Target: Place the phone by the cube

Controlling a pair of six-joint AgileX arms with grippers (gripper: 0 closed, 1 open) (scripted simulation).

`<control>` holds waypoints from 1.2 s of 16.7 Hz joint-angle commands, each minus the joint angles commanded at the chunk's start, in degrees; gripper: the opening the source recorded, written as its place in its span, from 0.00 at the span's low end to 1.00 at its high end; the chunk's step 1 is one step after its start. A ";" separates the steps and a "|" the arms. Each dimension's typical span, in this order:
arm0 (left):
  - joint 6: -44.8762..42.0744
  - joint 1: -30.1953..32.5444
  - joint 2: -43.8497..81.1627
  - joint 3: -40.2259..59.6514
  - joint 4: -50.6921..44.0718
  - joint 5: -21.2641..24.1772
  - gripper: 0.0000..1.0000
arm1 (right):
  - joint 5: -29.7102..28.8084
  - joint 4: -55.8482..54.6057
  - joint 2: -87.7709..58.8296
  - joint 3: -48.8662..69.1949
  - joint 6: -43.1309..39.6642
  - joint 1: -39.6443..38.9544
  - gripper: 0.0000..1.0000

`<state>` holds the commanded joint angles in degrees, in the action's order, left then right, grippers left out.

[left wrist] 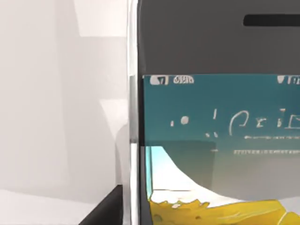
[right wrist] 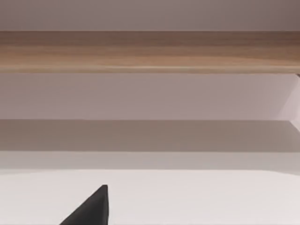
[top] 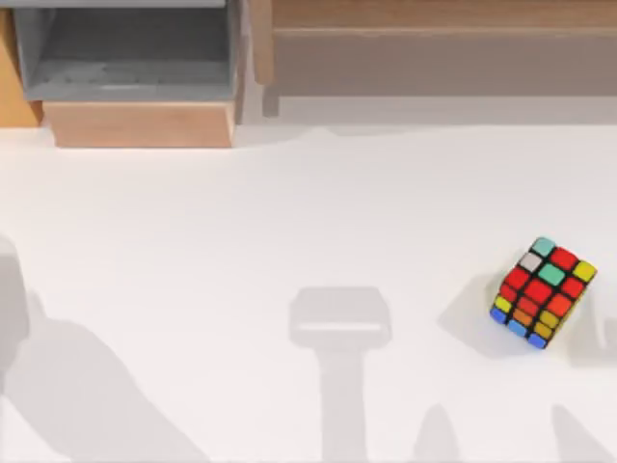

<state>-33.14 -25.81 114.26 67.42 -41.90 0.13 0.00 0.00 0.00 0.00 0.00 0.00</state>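
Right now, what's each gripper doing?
Left gripper: cannot be told; the phone sits right against its wrist camera.
Right gripper: cannot be told.

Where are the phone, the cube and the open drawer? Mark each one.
phone [left wrist: 220,117]: left wrist view, on its lit screen.
cube [top: 543,292]: top view, right side of the table, on its red upper face.
drawer [top: 130,58]: top view, far left, on its grey inside.

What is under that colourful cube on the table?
The cube rests on the bare white table, with its shadow beside it. The spot directly beneath it is covered by the cube itself.
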 joint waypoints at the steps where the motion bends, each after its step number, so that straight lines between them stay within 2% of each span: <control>1: 0.00 0.00 0.00 0.00 0.00 0.00 0.62 | 0.00 0.00 0.00 0.00 0.00 0.00 1.00; 9: 0.00 0.00 0.00 0.00 0.00 0.00 0.02 | 0.00 0.00 0.00 0.00 0.00 0.00 1.00; 17: 0.00 0.00 0.00 0.00 0.00 0.00 0.00 | 0.00 0.00 0.00 0.00 0.00 0.00 1.00; 20: 0.49 0.19 -1.92 1.00 -2.01 1.26 0.00 | 0.00 0.00 0.00 0.00 0.00 0.00 1.00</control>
<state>-32.66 -25.62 112.34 68.42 -43.91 1.39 0.00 0.00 0.00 0.00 0.00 0.00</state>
